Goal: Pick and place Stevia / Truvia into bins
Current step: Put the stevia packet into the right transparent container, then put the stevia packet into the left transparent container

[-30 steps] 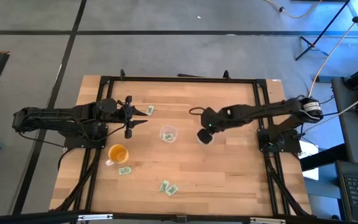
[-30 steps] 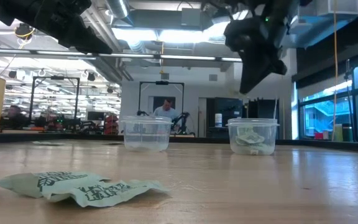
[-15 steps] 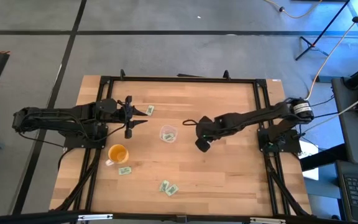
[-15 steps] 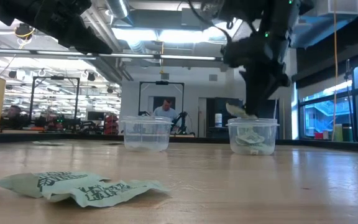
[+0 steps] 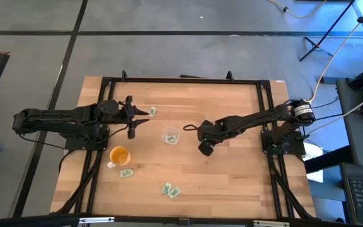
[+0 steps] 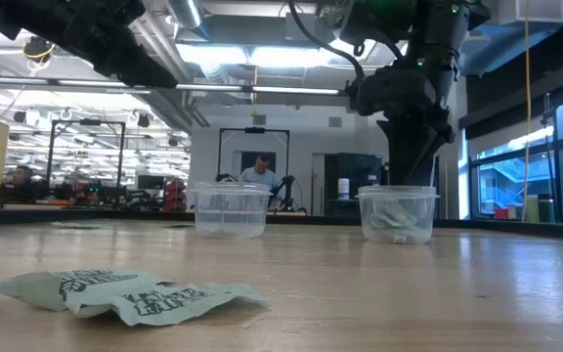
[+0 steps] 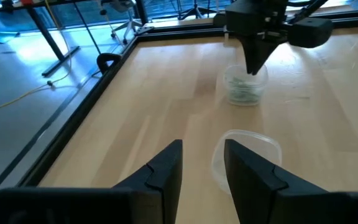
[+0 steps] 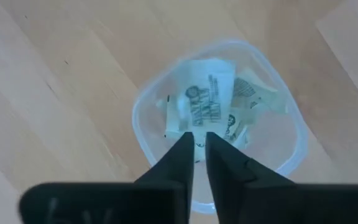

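Observation:
My right gripper [image 5: 205,149] points down over a clear bin [image 8: 143,102] right of the table's middle, its fingertips [image 6: 411,181] at the rim, open by a narrow gap. Several green-and-white Stevia packets [image 8: 207,102] lie in that bin [image 6: 399,213]. A second clear bin [image 5: 170,135] stands on the table to its left. My left gripper [image 5: 145,118] hovers open at the table's left, pointing toward that second bin [image 7: 247,158]. Loose packets lie flat at the far left [image 5: 151,111], the near left [image 5: 126,172] and the near middle [image 5: 171,190].
An orange translucent cup [image 5: 119,155] stands near my left gripper, toward the table's near side. A black frame [image 5: 181,80] runs around the table top. Bare wood lies between the two bins and along the right side. A person stands far off in the room [image 6: 259,171].
My right gripper has come down toward the bin, shifting a little toward the table's near edge, with a packet at its fingertips. It has let go: the packet, at the bin's rim half a second ago, now lies inside the bin.

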Robot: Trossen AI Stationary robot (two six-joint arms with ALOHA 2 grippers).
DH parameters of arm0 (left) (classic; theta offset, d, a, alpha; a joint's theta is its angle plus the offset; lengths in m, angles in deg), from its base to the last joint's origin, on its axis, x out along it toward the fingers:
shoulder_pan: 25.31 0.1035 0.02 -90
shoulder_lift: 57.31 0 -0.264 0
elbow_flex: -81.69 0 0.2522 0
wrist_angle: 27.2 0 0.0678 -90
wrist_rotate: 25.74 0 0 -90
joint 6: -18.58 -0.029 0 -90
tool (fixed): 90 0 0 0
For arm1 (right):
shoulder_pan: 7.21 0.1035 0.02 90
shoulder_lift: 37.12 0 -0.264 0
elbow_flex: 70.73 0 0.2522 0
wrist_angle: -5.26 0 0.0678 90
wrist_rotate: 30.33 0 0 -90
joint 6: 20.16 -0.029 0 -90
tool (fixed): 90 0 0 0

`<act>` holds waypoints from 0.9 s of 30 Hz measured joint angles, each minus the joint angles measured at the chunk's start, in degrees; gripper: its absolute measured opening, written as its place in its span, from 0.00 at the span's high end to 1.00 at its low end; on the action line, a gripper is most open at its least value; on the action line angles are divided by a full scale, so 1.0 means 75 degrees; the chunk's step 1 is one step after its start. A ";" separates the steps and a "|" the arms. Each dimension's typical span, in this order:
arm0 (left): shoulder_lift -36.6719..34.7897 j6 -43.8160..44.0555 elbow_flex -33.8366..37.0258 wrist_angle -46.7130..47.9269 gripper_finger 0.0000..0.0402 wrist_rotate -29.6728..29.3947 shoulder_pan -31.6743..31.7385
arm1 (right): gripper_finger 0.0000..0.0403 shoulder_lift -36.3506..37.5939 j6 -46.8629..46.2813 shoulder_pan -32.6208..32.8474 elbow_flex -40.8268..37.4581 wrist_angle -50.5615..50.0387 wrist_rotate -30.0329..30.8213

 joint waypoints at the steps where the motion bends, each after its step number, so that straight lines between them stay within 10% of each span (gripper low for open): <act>1: -0.0002 0.0000 0.0000 0.0000 0.72 -0.0018 0.0000 | 0.87 0.0000 -0.0003 0.0000 0.0000 -0.0024 -0.0003; 8: -0.0002 0.0260 -0.0015 0.0127 0.72 -0.0039 0.0003 | 0.73 0.0017 0.0220 0.0000 0.0666 -0.1097 0.0284; 17: 0.0780 0.1710 -0.1398 0.3731 0.72 -0.1036 0.0438 | 0.71 0.0112 0.1448 -0.0047 0.2294 -0.2987 0.1561; 27: 0.2611 0.1579 -0.1677 0.4548 0.62 -0.0465 0.1156 | 0.71 0.2267 0.3193 -0.1302 0.0722 -0.0957 0.1330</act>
